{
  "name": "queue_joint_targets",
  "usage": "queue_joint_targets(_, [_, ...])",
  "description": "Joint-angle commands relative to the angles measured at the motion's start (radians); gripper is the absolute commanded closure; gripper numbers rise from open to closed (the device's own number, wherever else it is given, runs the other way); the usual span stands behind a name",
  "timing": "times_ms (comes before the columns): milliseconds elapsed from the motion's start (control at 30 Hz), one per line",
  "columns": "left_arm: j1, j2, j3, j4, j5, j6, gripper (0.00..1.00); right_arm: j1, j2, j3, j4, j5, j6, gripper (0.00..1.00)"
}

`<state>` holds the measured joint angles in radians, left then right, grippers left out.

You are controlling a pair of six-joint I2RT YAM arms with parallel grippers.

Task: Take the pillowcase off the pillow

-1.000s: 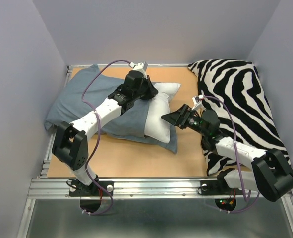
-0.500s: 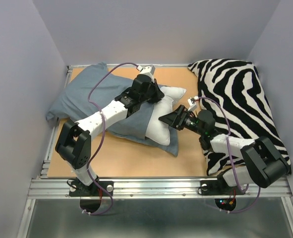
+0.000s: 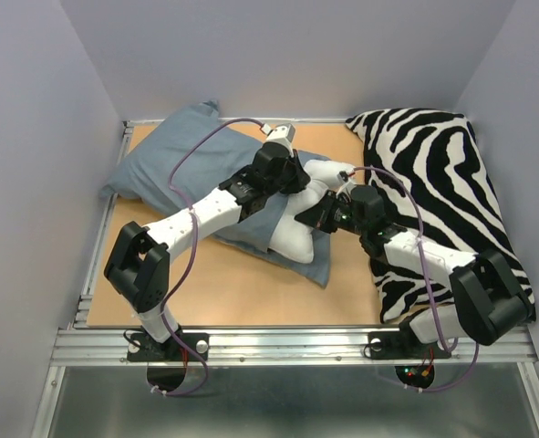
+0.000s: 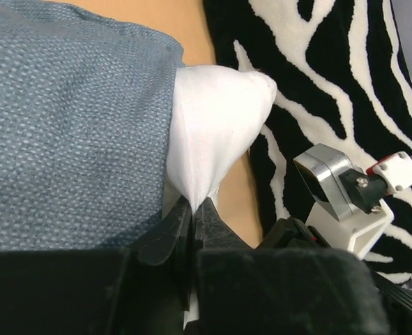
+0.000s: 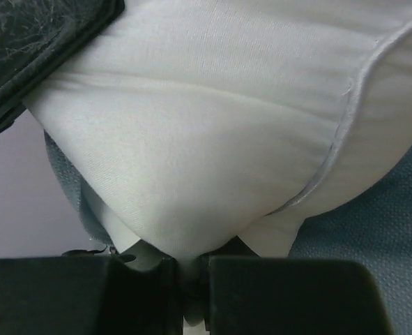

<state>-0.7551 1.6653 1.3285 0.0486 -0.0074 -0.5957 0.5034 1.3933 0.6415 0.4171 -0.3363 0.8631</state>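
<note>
Left fingers (image 4: 169, 236) and right fingers (image 5: 122, 293) both pinch pillow (image 3: 296, 237), none holds pillowcase (image 3: 169, 164); case may drag along, or pinches slip.

I see a small booth closed in on three sides. The back wall (image 3: 287, 55), the left wall (image 3: 32, 228) and the right wall (image 3: 524, 109) are all plain, matte, pale lavender-grey. The tabletop (image 3: 223, 292) is a flat sheet of orange-tan board, and I catch a strip of it (image 4: 185, 17) in the left wrist view too. A silver metal frame (image 3: 93, 265) runs along its left and far edges, and a slotted aluminium rail (image 3: 287, 345) crosses the near edge. Below that rail lies a dull grey metal panel (image 3: 287, 401). The light is soft and even, with only faint shadows on the board.
</note>
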Motion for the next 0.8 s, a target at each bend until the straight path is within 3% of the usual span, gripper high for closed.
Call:
queue_joint_targets(0, [-0.044, -0.090, 0.095, -0.038, 0.015, 0.062, 0.72, -0.009, -0.094, 0.115, -0.214, 0.210, -0.139, 0.99])
queue_joint_targets(33, [-0.035, -0.110, 0.124, -0.079, -0.023, 0.076, 0.58, -0.011, -0.106, 0.124, -0.239, 0.241, -0.166, 0.99])
queue_joint_targets(267, [0.054, -0.183, 0.285, -0.321, -0.337, 0.209, 0.33, -0.011, -0.180, 0.129, -0.351, 0.235, -0.223, 0.99])
queue_joint_targets(333, [0.109, -0.203, 0.293, -0.372, -0.365, 0.230, 0.32, -0.011, -0.195, 0.129, -0.368, 0.233, -0.237, 0.99])
queue_joint_targets(367, [0.194, -0.205, 0.290, -0.387, -0.344, 0.235, 0.32, -0.011, -0.203, 0.129, -0.385, 0.235, -0.242, 0.99])
queue_joint_targets(467, [0.317, -0.214, 0.253, -0.401, -0.255, 0.290, 0.30, -0.011, -0.231, 0.133, -0.414, 0.253, -0.262, 0.99])
queue_joint_targets(667, [0.355, -0.173, 0.238, -0.428, -0.143, 0.522, 0.27, -0.011, -0.240, 0.144, -0.468, 0.263, -0.286, 1.00])
queue_joint_targets(767, [0.387, -0.162, 0.228, -0.392, -0.057, 0.550, 0.22, -0.011, -0.237, 0.144, -0.472, 0.264, -0.291, 0.99])
